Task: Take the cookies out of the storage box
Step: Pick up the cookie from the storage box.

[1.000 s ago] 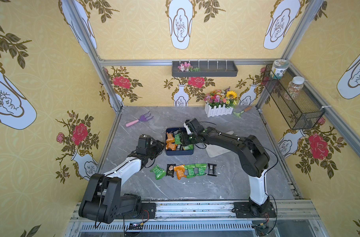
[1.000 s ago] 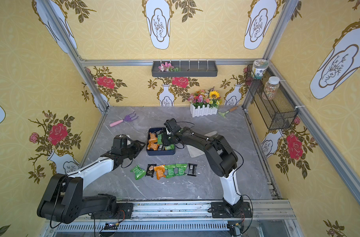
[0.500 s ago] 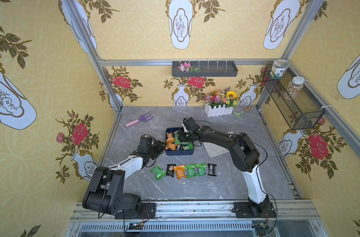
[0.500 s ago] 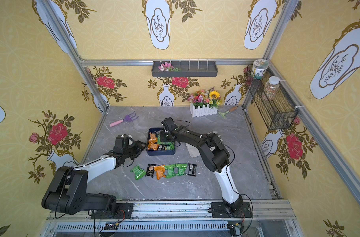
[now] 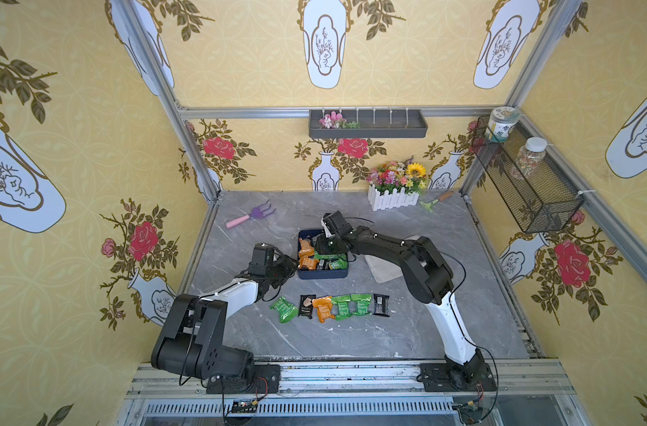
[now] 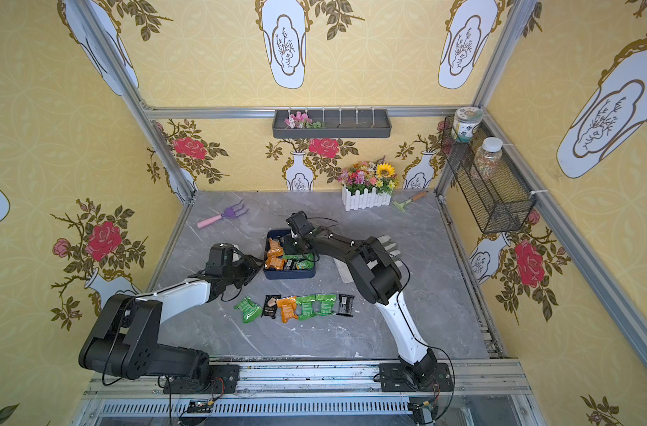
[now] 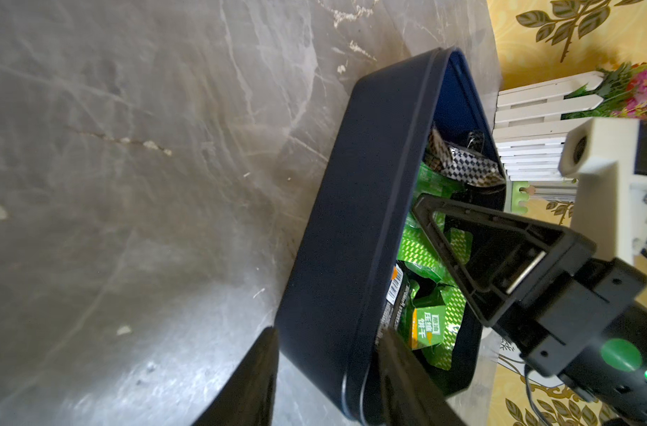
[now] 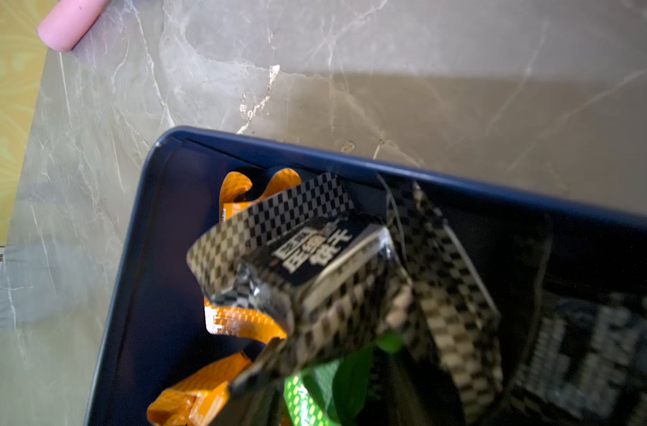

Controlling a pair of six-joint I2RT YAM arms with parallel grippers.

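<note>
The storage box [image 5: 324,274] sits near the middle of the grey marbled worktop [image 5: 425,324], open, with some cookies [image 5: 307,262] in it: orange packets along its left side, green and black ones to the right. Six more cookies lie in a row [image 5: 342,306] on the worktop just near of the box, in the order green, black, orange, green, green, black from left to right. The left claw [image 5: 290,263] is at the box's left near corner. In the left wrist view its two fingers [image 7: 248,387] stand narrowly apart, with the box wall between them, one outside and one inside. I cannot tell whether they press on the wall. The right claw [image 5: 324,247] reaches from the right and dips into the far part of the box. In the right wrist view a black chequered packet [image 8: 296,265] stands tilted up off the pile, right at that claw. Its fingers are blurred there, so I cannot tell whether it holds the packet or how wide it stands. A pink-handled purple rake [image 5: 252,215] lies far left, well apart from the box.
</note>
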